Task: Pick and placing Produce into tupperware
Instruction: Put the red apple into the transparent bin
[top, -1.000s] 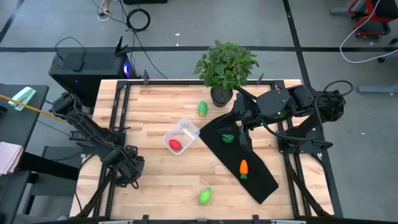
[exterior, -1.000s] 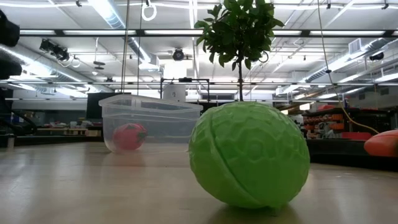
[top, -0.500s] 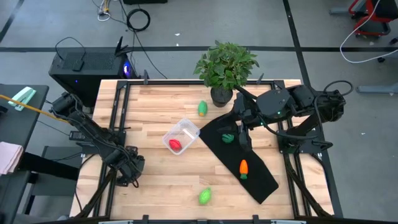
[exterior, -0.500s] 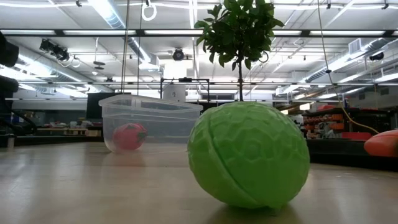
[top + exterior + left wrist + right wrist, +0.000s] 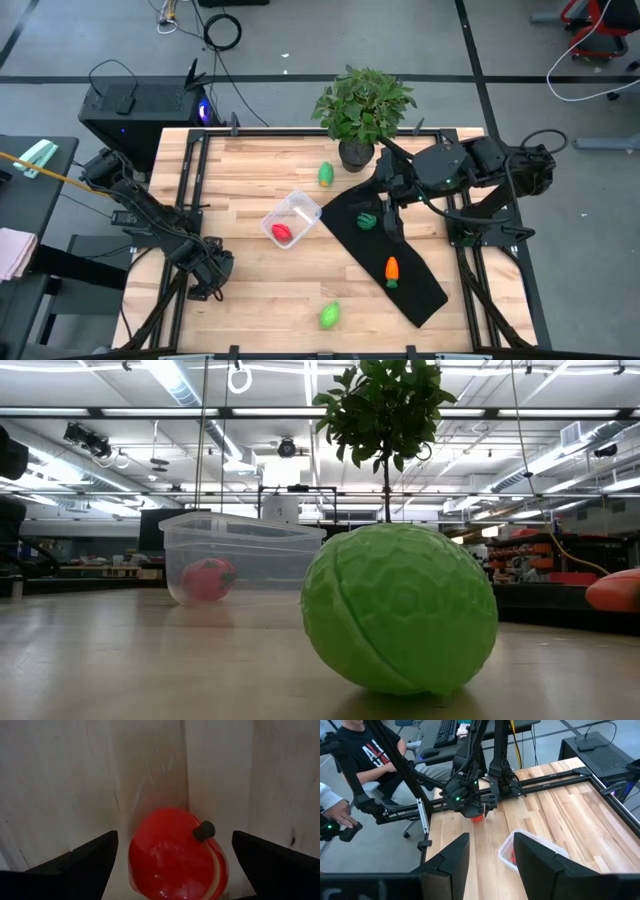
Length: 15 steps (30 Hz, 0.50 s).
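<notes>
Left side first: my left fingers [image 5: 85,862] are spread wide at the near left corner of the counter [image 5: 250,290], one dark tip on either side of a red tomato [image 5: 175,852] lying on the wood. Neither tip touches it. It's a glossy, rounded toy with a stubby dark stem nub on top and a pale seam curving down one flank. Over on the other side, my right fingers [image 5: 447,862] hang above the black mat [image 5: 420,290], close to the round dark green piece [image 5: 368,221]. They are parted only narrowly, bare wood showing through the gap and nothing gripped. The orange carrot [image 5: 392,270] with its green top lies farther down the same mat. Mid-counter sits the tupperware [image 5: 303,207], clear, squarish and round-cornered, with a second red piece [image 5: 282,233] inside against one wall. One light green piece [image 5: 326,175] rests just beyond it, near the potted plant [image 5: 362,105]. The other light green piece [image 5: 400,620] is alone by the front edge, and from counter height it shows a faceted, leaf-patterned skin and a seam running around it. A person in a dark shirt [image 5: 375,750] sits off beyond the counter.
</notes>
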### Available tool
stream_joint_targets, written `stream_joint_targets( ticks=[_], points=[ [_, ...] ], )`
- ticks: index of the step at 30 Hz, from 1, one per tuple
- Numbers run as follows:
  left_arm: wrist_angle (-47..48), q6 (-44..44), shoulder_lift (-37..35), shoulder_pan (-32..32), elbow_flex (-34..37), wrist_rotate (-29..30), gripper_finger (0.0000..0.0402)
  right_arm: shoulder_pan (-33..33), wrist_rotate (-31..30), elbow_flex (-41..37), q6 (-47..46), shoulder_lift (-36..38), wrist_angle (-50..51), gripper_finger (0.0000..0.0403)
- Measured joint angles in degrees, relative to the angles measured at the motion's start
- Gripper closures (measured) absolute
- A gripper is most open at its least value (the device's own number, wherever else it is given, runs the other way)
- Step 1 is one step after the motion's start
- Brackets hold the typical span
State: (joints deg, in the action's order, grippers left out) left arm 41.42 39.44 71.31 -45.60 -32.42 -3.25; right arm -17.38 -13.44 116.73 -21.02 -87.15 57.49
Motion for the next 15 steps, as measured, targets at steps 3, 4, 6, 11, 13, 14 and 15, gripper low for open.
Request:
stream_joint_targets(
  ticks=[3, 4, 6, 11, 13, 14, 15],
  points=[
    [0.06, -0.02, 0.00, 0.00, 0.00, -0.04, 0.0007, 0.15, -0.04, 0.00, 0.00, 0.00, 0.00, 0.0243],
    [0.10, -0.02, 0.00, 0.00, 0.00, -0.04, 0.0011, 0.15, -0.04, 0.00, 0.00, 0.00, 0.00, 0.0243],
    [0.12, -0.02, 0.00, 0.00, 0.00, -0.11, 0.0024, 0.11, -0.02, 0.00, 0.00, 0.00, 0.00, 0.0243],
    [0.19, -0.02, 0.00, 0.00, 0.00, -0.11, 0.0065, 0.14, -0.02, 0.00, 0.00, 0.00, 0.00, 0.0243],
    [0.17, -0.04, 0.00, 0.00, -0.02, -0.11, 0.0081, 0.13, -0.02, 0.00, 0.04, 0.00, 0.00, 0.0243],
    [0.17, -0.02, 0.00, 0.00, -0.01, -0.11, 0.0088, 0.11, 0.01, 0.00, 0.15, 0.00, 0.00, 0.0243],
    [0.15, -0.04, 0.00, 0.00, -0.02, -0.11, 0.0095, 0.11, -0.02, 0.00, 0.15, 0.00, 0.00, 0.0243]
  ],
)
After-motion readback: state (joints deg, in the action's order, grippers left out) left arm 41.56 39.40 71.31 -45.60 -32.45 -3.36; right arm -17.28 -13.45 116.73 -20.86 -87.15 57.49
